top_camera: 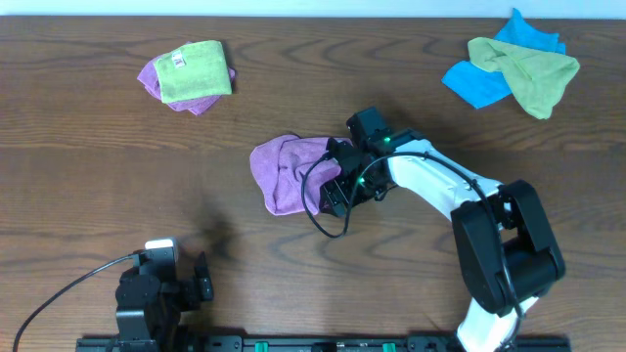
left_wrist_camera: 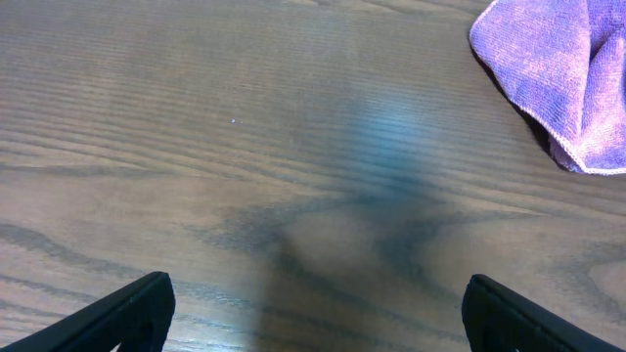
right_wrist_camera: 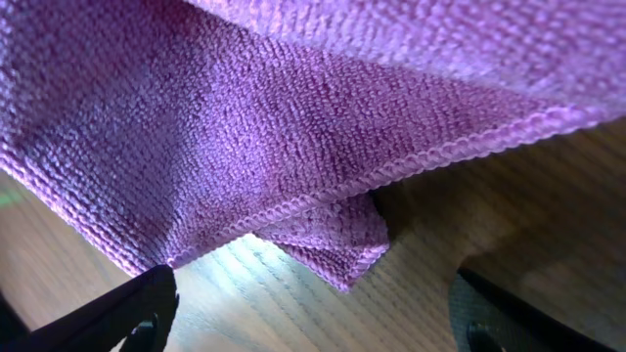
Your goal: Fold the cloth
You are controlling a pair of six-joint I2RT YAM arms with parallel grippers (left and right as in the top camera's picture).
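Note:
The lilac-purple cloth (top_camera: 289,171) lies bunched in the middle of the table. My right gripper (top_camera: 337,186) is at its right edge, low over it. In the right wrist view the cloth (right_wrist_camera: 293,127) fills the upper frame, with a folded corner (right_wrist_camera: 342,249) hanging between my open fingers (right_wrist_camera: 313,318); nothing is clamped. My left gripper (top_camera: 201,279) rests at the near left edge, open and empty. The left wrist view shows bare wood between its fingers (left_wrist_camera: 318,318) and the cloth's edge (left_wrist_camera: 567,68) at the top right. No white tag shows on the lilac-purple cloth.
A small folded purple cloth with a lime-green cloth on it (top_camera: 186,75) lies at the far left. A blue cloth (top_camera: 489,73) and a lime-green cloth (top_camera: 533,73) lie heaped at the far right. A black cable (top_camera: 318,200) loops by the right wrist.

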